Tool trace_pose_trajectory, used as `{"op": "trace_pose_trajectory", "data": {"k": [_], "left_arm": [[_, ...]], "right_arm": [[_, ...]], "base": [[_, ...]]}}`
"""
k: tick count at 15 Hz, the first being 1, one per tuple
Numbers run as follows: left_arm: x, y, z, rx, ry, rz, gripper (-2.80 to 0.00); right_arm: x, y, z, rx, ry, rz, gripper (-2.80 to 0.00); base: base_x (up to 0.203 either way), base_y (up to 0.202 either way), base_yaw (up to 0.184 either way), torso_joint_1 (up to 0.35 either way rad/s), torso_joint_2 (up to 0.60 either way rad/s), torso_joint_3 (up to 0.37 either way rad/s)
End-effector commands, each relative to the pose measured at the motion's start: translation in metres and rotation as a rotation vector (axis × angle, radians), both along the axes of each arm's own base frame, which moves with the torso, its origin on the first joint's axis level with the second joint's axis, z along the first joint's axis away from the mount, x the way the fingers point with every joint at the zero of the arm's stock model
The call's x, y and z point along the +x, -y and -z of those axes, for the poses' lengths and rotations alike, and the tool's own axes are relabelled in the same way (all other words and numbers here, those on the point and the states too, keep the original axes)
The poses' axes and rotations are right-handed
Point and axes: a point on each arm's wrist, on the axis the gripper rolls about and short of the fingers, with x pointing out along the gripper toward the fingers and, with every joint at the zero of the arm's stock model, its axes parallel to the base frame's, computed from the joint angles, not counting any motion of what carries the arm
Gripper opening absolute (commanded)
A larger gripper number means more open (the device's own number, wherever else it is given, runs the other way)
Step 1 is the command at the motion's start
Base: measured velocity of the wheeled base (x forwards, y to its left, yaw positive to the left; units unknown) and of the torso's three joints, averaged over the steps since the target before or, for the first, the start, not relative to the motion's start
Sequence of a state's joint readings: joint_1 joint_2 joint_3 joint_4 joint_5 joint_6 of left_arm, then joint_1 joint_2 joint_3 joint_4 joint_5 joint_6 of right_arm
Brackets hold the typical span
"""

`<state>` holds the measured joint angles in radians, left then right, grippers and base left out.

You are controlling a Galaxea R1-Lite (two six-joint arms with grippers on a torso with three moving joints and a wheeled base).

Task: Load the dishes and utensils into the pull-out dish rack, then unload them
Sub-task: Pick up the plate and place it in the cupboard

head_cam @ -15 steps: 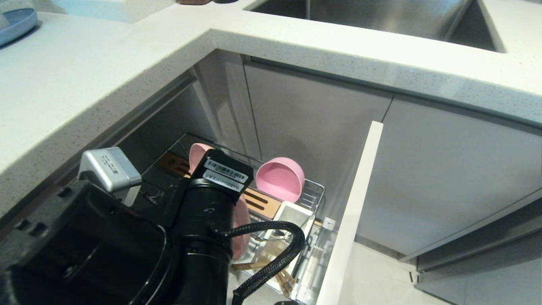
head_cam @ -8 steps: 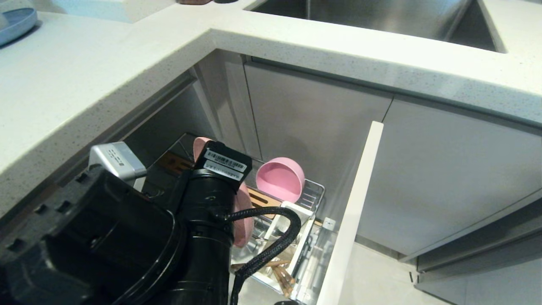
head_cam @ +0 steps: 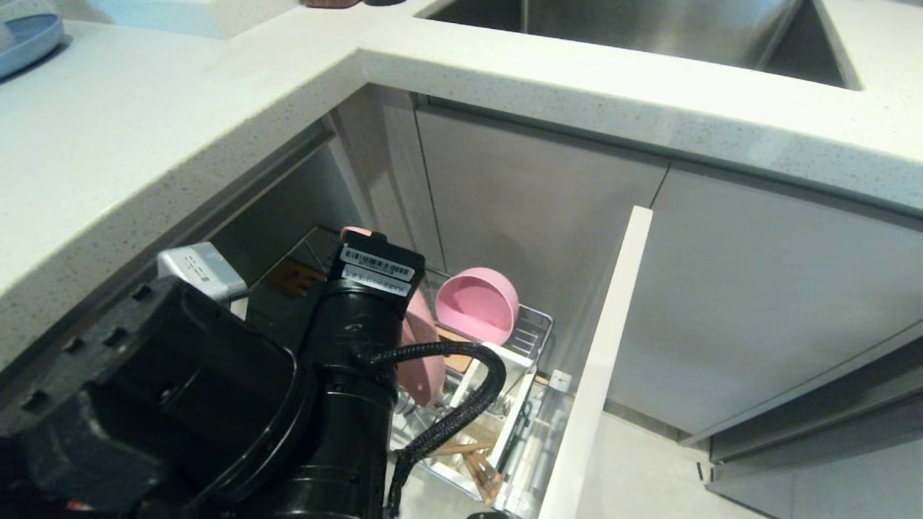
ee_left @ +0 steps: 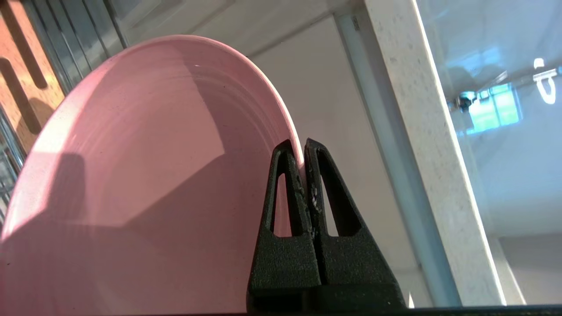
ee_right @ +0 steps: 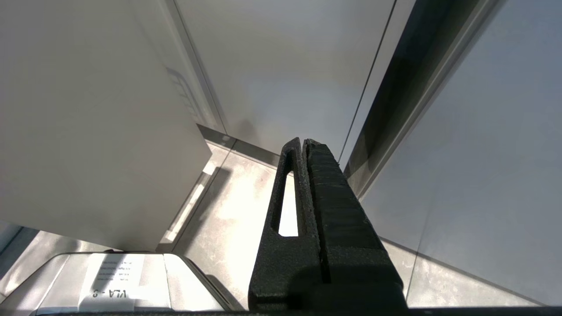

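Note:
My left gripper [ee_left: 302, 147] is shut on the rim of the pink plate [ee_left: 145, 175], which stands on edge. In the head view the left arm [head_cam: 360, 346] reaches down into the pull-out dish rack [head_cam: 535, 328] and hides most of the plate [head_cam: 420, 349]. The pink bowl [head_cam: 477, 303] lies on its side at the rack's far end, beside the slotted wooden board [head_cam: 294, 274]. The white caddy [head_cam: 506, 360] sits nearer, with light wooden chopsticks [head_cam: 477, 472] lying below it. No fork is visible. My right gripper [ee_right: 303, 142] is shut and empty, hanging over the floor.
The white drawer front [head_cam: 598, 360] stands open along the rack's right side. The speckled countertop [head_cam: 144, 144] overhangs the rack on the left. A steel sink [head_cam: 649, 29] lies at the back, and a blue plate [head_cam: 25, 40] sits at the far left.
My left wrist has risen and turned, and the pink plate has come up with it, its top edge now higher against the cabinet. The bowl has not moved.

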<state>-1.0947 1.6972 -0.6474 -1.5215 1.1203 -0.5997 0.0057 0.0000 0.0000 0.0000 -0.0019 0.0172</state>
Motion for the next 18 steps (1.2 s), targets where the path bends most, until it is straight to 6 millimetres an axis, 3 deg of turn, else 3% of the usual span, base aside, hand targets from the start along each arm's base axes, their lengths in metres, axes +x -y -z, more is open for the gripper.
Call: {"op": "trace_pose_trajectory", "data": {"k": [1,18], "left_arm": [[0.005,-0.004,0.001,-0.022,0.006,-0.013,-2.80],[0.011,-0.005,0.026,-0.031,-0.032,-0.003,-2.80]], "right_arm": [[0.000,0.000,0.000,0.000,-0.001,-0.001,-2.80],[0.000,0.000,0.000,0.000,-0.001,-0.001,-2.80]], "base": [[0.000,0.000,0.000,0.000,0.00,0.000],[0.000,0.000,0.000,0.000,0.00,0.000]]}}
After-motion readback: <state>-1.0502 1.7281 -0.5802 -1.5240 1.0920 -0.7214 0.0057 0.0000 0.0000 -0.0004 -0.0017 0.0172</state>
